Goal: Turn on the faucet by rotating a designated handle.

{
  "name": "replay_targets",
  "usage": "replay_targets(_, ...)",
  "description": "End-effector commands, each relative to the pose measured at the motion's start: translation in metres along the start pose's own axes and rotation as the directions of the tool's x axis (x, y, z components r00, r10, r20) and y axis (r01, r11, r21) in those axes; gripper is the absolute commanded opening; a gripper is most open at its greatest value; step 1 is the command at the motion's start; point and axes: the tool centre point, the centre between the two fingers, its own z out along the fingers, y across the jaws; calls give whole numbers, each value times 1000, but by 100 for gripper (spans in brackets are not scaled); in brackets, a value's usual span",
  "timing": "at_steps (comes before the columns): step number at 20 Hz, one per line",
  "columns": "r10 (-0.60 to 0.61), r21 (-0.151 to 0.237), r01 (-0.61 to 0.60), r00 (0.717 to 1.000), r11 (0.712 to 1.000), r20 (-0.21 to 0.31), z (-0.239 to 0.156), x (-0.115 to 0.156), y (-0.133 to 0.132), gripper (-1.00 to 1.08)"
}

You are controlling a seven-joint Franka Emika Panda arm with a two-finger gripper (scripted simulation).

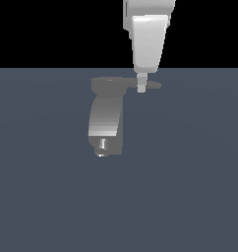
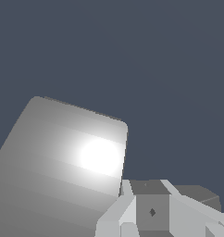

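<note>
1. Hanging down from the top of the exterior view, the white robot arm ends in a gripper (image 1: 141, 86) whose tip sits against the thin flat dark-grey lever handle (image 1: 153, 85), partway along its length toward the pointed end.
2. The small grey metallic faucet (image 1: 106, 118) stands on the dark slate-blue floor (image 1: 190, 187), a little to the exterior view's left of centre. Its curved, shaded blocky body runs toward the camera and ends in a short shiny cylindrical nozzle (image 1: 102, 145).
3. The handle joins the top of the faucet body and reaches out toward the exterior view's right.
4. In the wrist view, a broad rounded grey surface with a bright highlight, apparently the faucet body (image 2: 63, 162), fills the lower part, with the white fingers (image 2: 118, 215) beside it.
5. The fingers appear drawn together as one narrow tip; whether they pinch the handle or only press beside it cannot be told.
6. The handle looks stiff, thin and smooth, so likely slippery. Pushing sideways near its pointed end should give the most leverage.
</note>
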Motion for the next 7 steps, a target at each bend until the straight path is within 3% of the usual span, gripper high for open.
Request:
replay_targets(1, 19, 2, -19, 1000, 1000, 0, 0, 18, -8, -100)
replay_targets(7, 23, 1, -23, 1000, 1000, 1, 0, 35, -22, -100)
